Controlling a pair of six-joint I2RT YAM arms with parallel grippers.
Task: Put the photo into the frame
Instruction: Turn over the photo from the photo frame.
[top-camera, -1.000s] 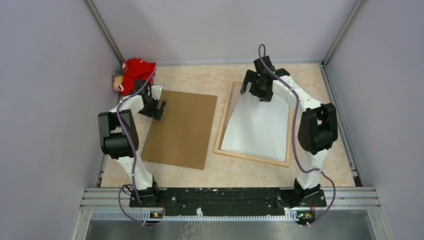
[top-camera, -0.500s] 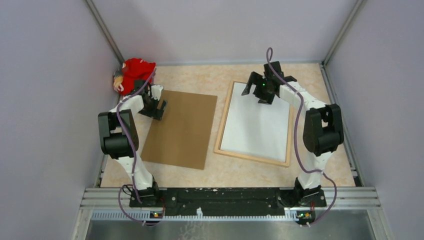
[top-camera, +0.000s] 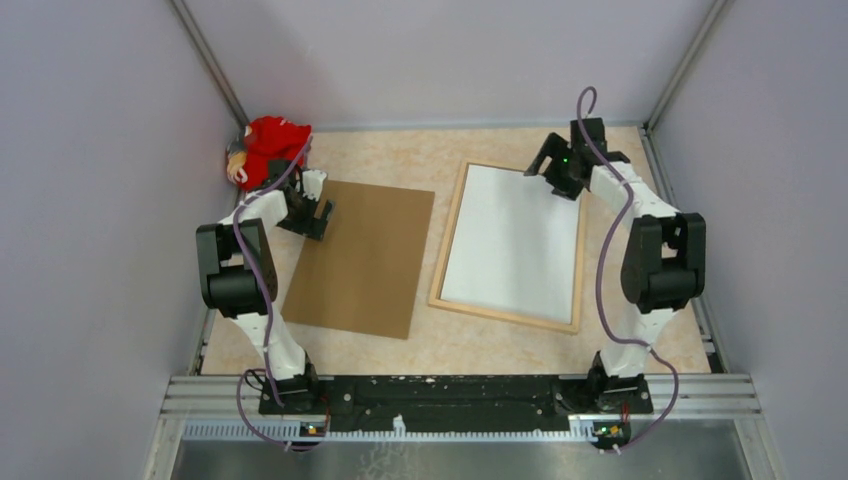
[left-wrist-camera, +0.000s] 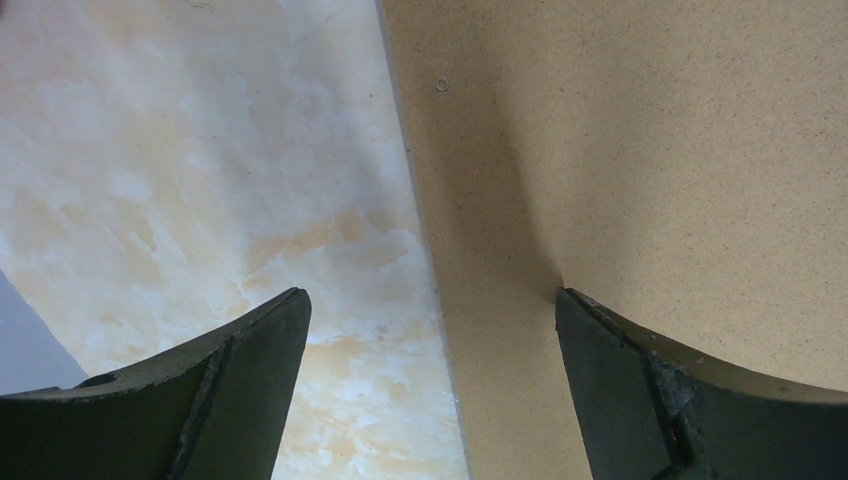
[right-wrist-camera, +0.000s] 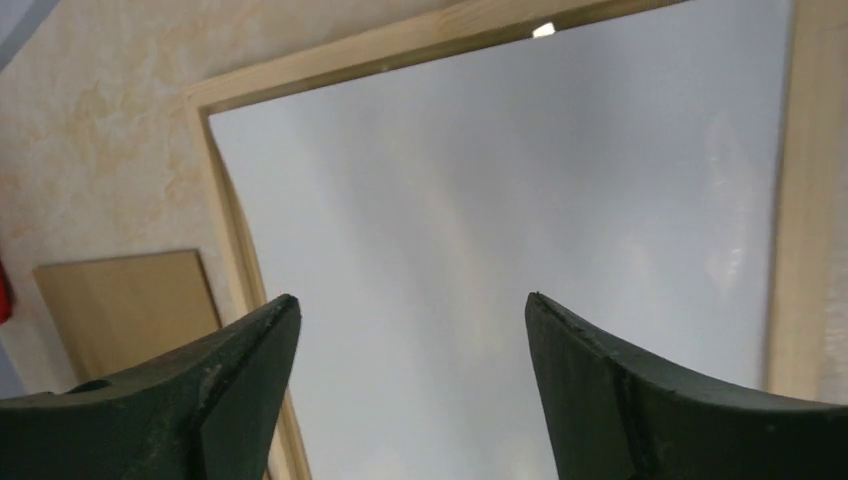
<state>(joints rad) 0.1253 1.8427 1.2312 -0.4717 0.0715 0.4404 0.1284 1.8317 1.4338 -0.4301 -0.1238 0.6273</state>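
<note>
The photo (top-camera: 515, 243) lies in the right half of the overhead view, plain whitish-grey back up, so its printed side cannot be seen. It sits flat inside the frame (top-camera: 505, 313), a thin rectangle of light natural wood that shows as a narrow border on all four sides. In the right wrist view the pale sheet (right-wrist-camera: 500, 220) fills most of the picture, with the wood rail (right-wrist-camera: 805, 200) down the right edge and across the top.

The right gripper (top-camera: 557, 178) hangs over the frame's upper right corner. Its jaws stand wide apart with nothing between them (right-wrist-camera: 410, 300). The left gripper (top-camera: 312, 212) is at the upper left corner of the brown backing board (top-camera: 365, 258), left of centre on the table (top-camera: 480, 350). It too is spread wide and holds nothing, straddling the board's edge (left-wrist-camera: 430, 300).

By my count there is one photo, one frame, one backing board, and one red soft toy (top-camera: 268, 148) tucked in the upper left corner. Two arms, one gripper each.
</note>
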